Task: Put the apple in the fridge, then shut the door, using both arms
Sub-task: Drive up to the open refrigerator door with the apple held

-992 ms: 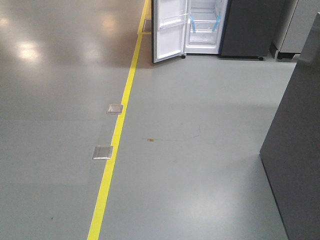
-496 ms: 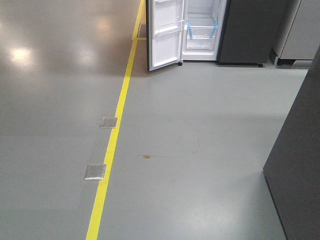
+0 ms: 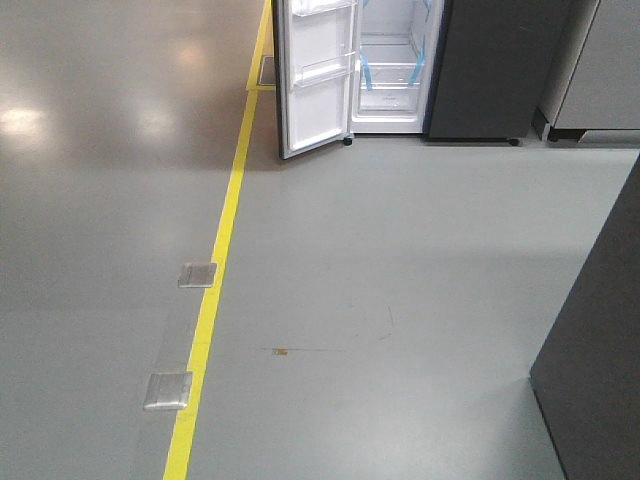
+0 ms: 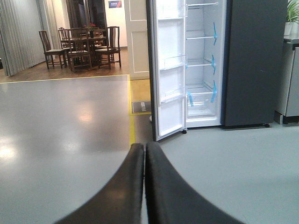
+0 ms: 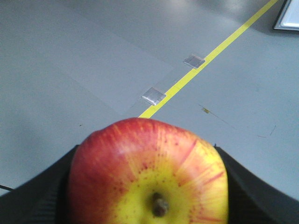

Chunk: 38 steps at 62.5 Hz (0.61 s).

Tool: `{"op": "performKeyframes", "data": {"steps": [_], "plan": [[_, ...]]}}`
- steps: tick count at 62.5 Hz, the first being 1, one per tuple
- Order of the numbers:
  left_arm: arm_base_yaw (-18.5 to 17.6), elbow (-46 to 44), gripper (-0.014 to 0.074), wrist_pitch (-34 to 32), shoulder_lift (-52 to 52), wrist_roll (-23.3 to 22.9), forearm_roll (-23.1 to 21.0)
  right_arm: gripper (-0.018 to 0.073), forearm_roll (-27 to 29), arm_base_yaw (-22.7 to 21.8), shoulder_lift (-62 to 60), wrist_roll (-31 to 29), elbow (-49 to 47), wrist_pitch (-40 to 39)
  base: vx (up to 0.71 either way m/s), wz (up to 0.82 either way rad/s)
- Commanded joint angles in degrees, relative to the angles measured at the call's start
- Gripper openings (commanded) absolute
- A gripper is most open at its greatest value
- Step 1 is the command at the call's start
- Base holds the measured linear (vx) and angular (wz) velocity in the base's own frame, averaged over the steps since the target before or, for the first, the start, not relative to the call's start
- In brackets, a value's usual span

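The red apple (image 5: 147, 175), yellow around its stem, fills the bottom of the right wrist view, and my right gripper (image 5: 148, 186) is shut on it with a black finger on each side. My left gripper (image 4: 145, 150) is shut with nothing in it, its two fingers pressed together, pointing at the fridge (image 4: 252, 60) some way ahead across the floor. The fridge stands with its white inside (image 4: 202, 65) showing, and its door (image 4: 168, 70) swung out to the left. From the front view the fridge (image 3: 480, 70) and its open door (image 3: 315, 80) are at the top; neither gripper shows there.
A yellow floor line (image 3: 215, 290) runs from the fridge toward me, with two metal floor plates (image 3: 168, 390) beside it. A dark grey cabinet side (image 3: 600, 350) stands close on the right. A grey cabinet (image 3: 600, 70) is right of the fridge. Chairs and a table (image 4: 81, 46) stand far left.
The fridge and its door have slid down and a little to the left and grown in the front view, and the floor plates have moved down: the base has rolled closer to the fridge.
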Motion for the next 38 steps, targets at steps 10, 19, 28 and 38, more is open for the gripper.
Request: {"op": "performKeyframes", "data": {"steps": [10,19,28,38], "plan": [[0.0,1.2,-0.0006,-4.0,-0.9,-0.4,-0.1,0.0356,1.0,0.1,0.7,-0.5,-1.5,-3.9,0.32,-0.05],[0.0,1.2,-0.0006,-4.0,-0.9,-0.4,-0.1,0.0356,1.0,0.1,0.7,-0.5,-1.5,-3.9,0.33,-0.04],[0.0,1.2,-0.0006,-4.0,-0.9,-0.4,-0.1,0.0356,1.0,0.1,0.7,-0.5,-1.5,-3.9,0.33,-0.02],[0.0,1.2,-0.0006,-4.0,-0.9,-0.4,-0.1,0.0356,1.0,0.1,0.7,-0.5,-1.5,-3.8,0.34,0.00]]}}
